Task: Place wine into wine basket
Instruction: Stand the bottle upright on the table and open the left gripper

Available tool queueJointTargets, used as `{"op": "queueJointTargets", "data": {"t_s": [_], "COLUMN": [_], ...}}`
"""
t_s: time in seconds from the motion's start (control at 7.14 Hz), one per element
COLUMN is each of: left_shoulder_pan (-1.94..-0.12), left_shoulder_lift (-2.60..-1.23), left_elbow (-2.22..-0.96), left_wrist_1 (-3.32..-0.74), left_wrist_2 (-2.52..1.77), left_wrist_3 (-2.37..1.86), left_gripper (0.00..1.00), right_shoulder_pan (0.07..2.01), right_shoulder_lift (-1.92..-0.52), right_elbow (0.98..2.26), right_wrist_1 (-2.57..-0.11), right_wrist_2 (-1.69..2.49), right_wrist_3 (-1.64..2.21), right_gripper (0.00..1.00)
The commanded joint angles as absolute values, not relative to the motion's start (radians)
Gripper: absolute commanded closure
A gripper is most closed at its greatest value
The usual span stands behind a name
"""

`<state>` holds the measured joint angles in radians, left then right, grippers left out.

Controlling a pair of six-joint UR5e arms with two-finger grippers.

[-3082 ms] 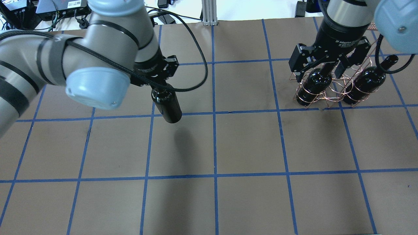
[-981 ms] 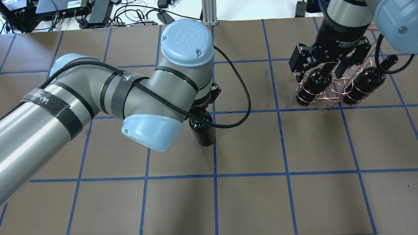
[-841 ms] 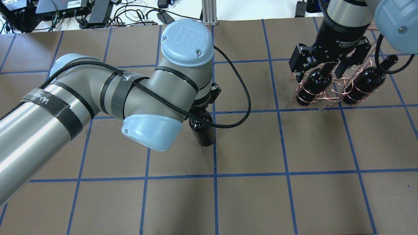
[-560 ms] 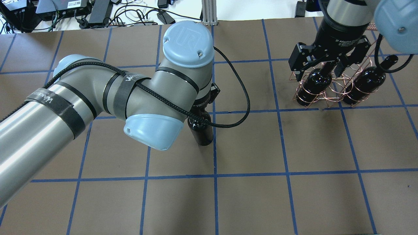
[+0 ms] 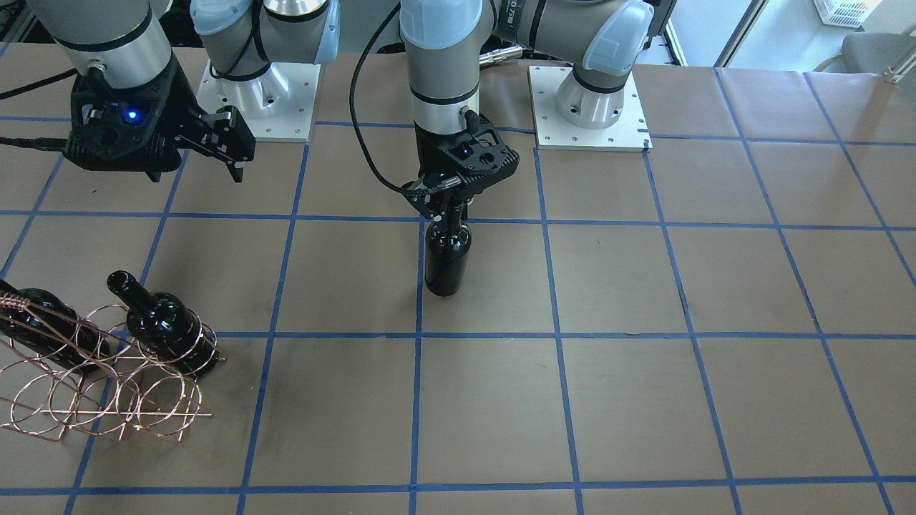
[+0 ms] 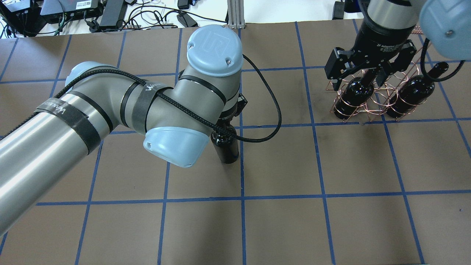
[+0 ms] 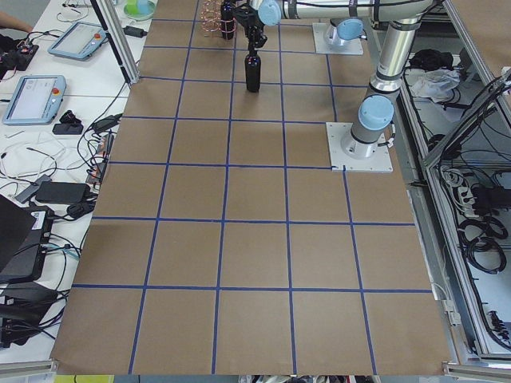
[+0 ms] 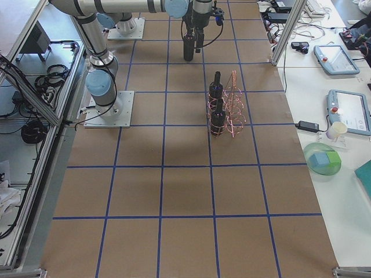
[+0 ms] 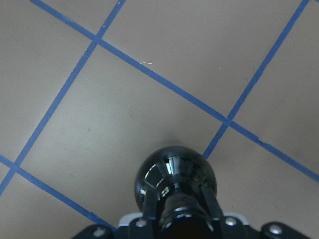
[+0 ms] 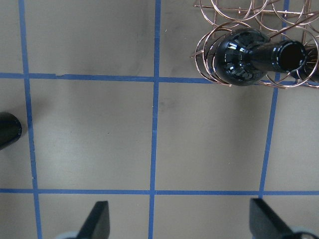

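My left gripper is shut on the neck of a glossy near-black wine bottle and holds it upright at the table's middle; I cannot tell if its base touches the table. The bottle also shows in the overhead view and the left wrist view. The copper wire wine basket stands at the far right of the overhead view and holds two other dark bottles, both tilted. My right gripper hangs open and empty above bare table beside the basket.
The table is brown paper with a blue tape grid. The two arm bases stand at the robot's side. Cables and devices lie beyond the far edge.
Since 3.1 s ago my left arm has carried the bottle from the left part of the table to its middle. In the last second both arms shifted only slightly; the right gripper stays open.
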<state>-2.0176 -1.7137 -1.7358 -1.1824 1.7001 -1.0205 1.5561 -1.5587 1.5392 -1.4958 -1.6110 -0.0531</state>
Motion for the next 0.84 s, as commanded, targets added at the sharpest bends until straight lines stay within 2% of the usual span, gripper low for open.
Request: {"op": "queueJointTargets", "data": {"t_s": [0.0,0.14,0.28,0.7], "left_shoulder_pan": [-2.019,-2.025,-2.025,-2.014], "left_shoulder_lift": [-1.715,-1.717,-1.713,-1.689], "left_elbow": [-1.738,-1.741,-1.74,-1.724], "left_wrist_1": [-1.183,-1.184,-1.184,-1.181], "left_wrist_2": [1.701,1.704,1.704,1.706], "left_wrist_3": [-1.023,-1.02,-1.02,-0.991], "left_gripper": [0.8,0.38,0.11,0.0], "right_shoulder_pan": [1.554,1.552,1.551,1.555], "right_shoulder_lift": [-1.563,-1.566,-1.578,-1.578], "right_elbow": [1.539,1.539,1.537,1.539], "right_wrist_1": [-1.496,-1.488,-1.491,-1.496], "right_wrist_2": [-1.615,-1.614,-1.611,-1.614], "right_wrist_3": [-0.055,-0.057,-0.057,-0.038], "right_gripper": [0.0,0.0,0.0,0.0]}}
